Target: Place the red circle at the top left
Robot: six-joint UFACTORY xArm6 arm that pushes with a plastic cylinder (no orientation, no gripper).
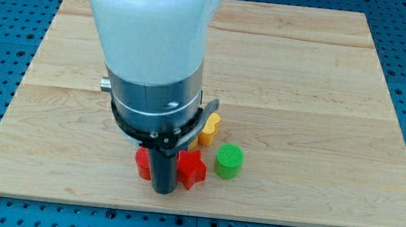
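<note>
1. Near the view's bottom, left of centre on the pale wooden surface (325, 104), my tip (163, 191) stands between the red ridged plastic circle (142, 163) and the red star-shaped block (192, 170), touching or just beside both.
2. There is no gripper, only the dark rod.
3. The green ridged cylinder (229, 161) sits just right of the star; the yellow block (210, 128), shape unclear, lies above.

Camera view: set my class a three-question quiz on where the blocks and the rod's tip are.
1. True or false: the green cylinder lies at the view's right of the red star.
2. Which block lies just left of my tip? A red circle B yellow block C green cylinder
3. Fill in: all the blocks lie in the board's ____ half.

Key: 1 true; 2 A; 3 bottom.
</note>
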